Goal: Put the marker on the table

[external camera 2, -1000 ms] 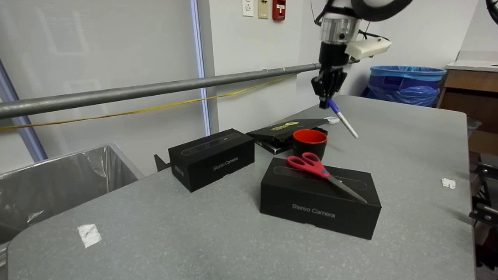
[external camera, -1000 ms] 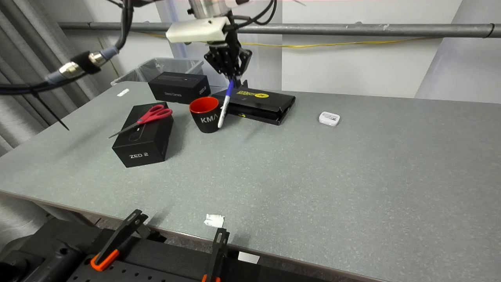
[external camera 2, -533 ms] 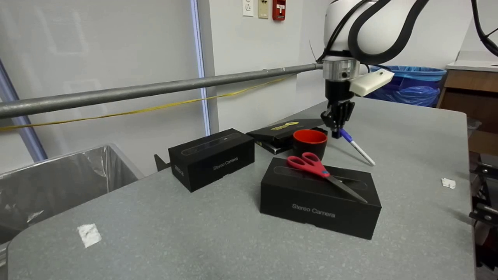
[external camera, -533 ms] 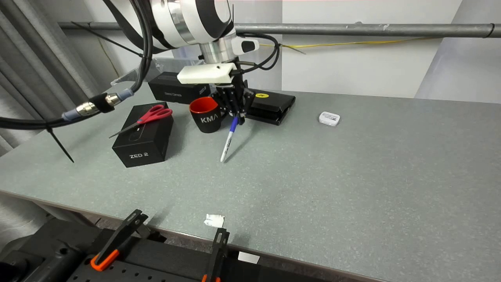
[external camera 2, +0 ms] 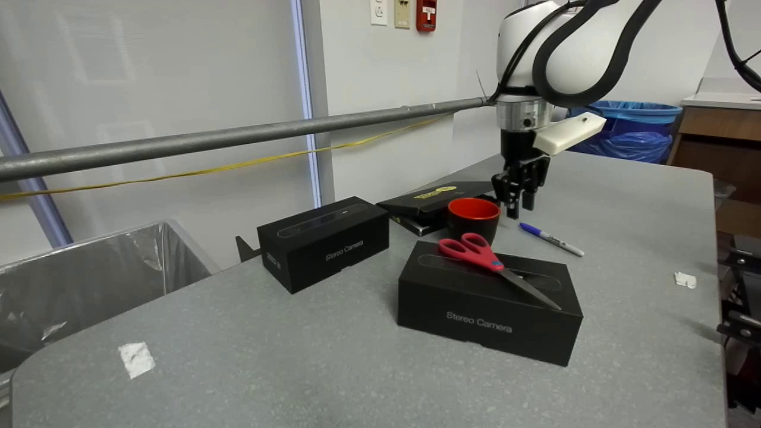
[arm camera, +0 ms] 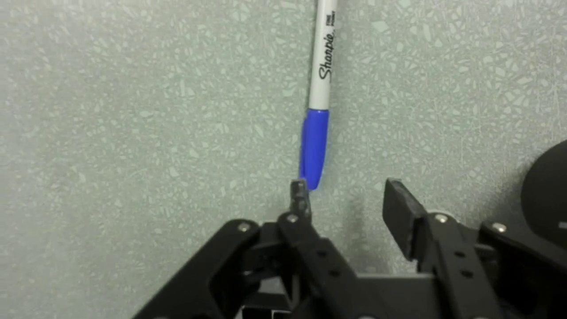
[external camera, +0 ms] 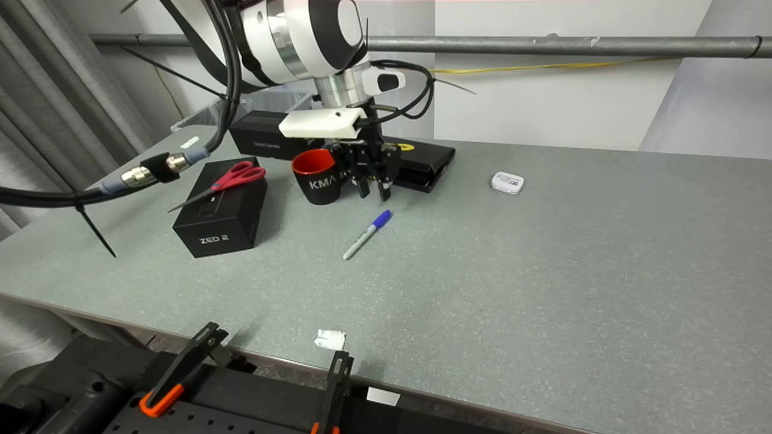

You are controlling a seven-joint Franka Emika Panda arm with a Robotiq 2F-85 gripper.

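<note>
The marker (external camera: 368,234) lies flat on the grey speckled table (external camera: 543,289), seen in both exterior views (external camera 2: 552,239). It has a blue cap and a white barrel. In the wrist view the marker (arm camera: 319,88) points up the picture, and its far end is cut off by the top edge. My gripper (external camera: 374,196) is open and empty above the table, just behind the cap end. In the wrist view my gripper (arm camera: 346,181) has its fingers apart; the left fingertip overlaps the cap's tip from this angle.
A black cup with red inside (external camera: 318,184) stands close beside my gripper. Red scissors (external camera: 238,175) lie on a black box (external camera: 220,223). Another black box (external camera 2: 324,244) and a flat black case (external camera: 422,163) stand behind. A small white case (external camera: 507,182) lies to one side.
My gripper came down with the marker in it, first off the surface near the cup. Between half a second ago and now it opened, and the marker dropped flat on the table.
</note>
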